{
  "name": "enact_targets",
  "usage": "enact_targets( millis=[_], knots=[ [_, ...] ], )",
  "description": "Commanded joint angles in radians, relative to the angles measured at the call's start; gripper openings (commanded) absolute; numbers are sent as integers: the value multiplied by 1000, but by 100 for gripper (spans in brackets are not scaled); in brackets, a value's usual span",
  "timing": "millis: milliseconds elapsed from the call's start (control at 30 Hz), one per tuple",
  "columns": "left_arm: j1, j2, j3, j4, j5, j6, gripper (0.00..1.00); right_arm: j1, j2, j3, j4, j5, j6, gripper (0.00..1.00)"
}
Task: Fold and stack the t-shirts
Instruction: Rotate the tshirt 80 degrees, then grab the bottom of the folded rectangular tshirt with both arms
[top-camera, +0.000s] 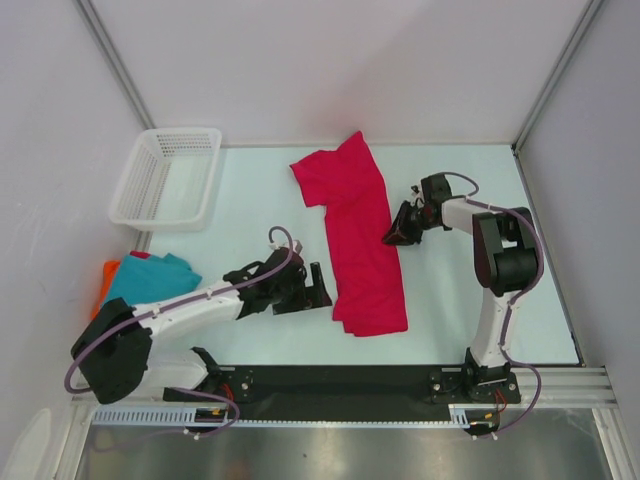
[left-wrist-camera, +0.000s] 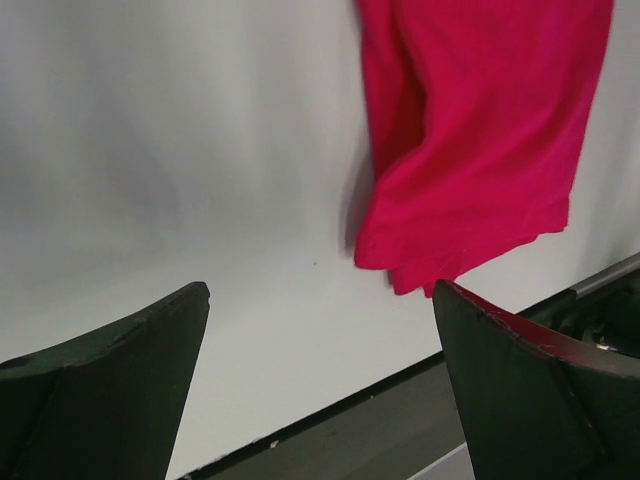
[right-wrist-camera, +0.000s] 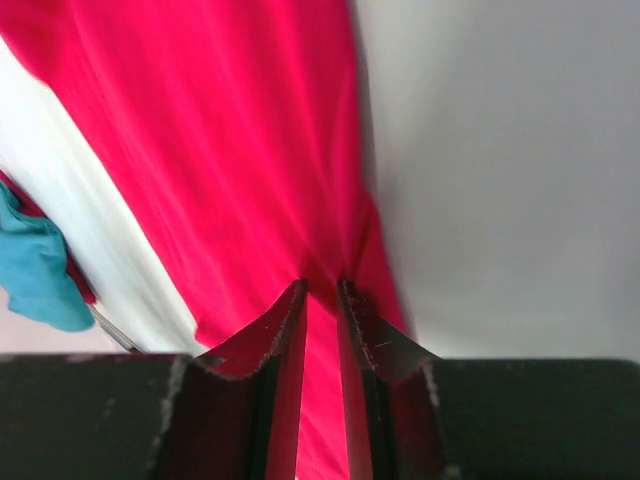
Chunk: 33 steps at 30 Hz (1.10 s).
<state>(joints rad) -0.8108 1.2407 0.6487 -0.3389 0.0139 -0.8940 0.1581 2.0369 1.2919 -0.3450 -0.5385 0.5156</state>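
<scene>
Pink shirt (top-camera: 360, 240): lying flat mid-table as a long narrow strip, one sleeve poking out to the left at the far end.
Long axis: runs near to far, with the near end leaning a bit right.
Right gripper (top-camera: 398, 230): sitting on the strip's right edge about halfway along. On the wrist cam its fingers (right-wrist-camera: 285, 330) are nearly together with pink cloth showing in the slit. I honestly can't tell if it's pinching or just resting there.
Left gripper (top-camera: 318, 290): spread wide, holding nothing, just left of the strip's near end. The hem is ahead and to the right of its fingers.
Nearer arm: it's a tie, one on each side, so my guess is the left takes the near hem and the right its own edge for the crosswise fold.
Table (top-camera: 250, 200): smooth and pale, so I'd expect the cloth to slide easily.
Room: open space to the left and right of the strip.
Other shirts: teal (top-camera: 150, 278) on top of orange (top-camera: 107, 280), at the near left, well apart from the strip.
Basket (top-camera: 185, 133): far left corner, out of the way.
</scene>
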Motion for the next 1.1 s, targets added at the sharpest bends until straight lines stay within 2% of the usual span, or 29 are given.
enact_targets(
  millis=[0, 167, 433, 767, 1067],
  knots=[
    [4, 75, -6, 208, 87, 40, 100, 21, -96, -118, 32, 54, -41, 25],
    [2, 146, -23, 314, 150, 24, 100, 23, -161, -115, -38, 142, -95, 25],
    [1, 125, -41, 313, 158, 17, 100, 47, -262, -121, -147, 227, -137, 26],
    [-30, 123, -84, 336, 189, 10, 100, 100, -438, -351, -172, 212, -112, 29],
    [-100, 164, -119, 442, 193, -46, 100, 161, -650, -560, -201, 248, -49, 32]
  ],
)
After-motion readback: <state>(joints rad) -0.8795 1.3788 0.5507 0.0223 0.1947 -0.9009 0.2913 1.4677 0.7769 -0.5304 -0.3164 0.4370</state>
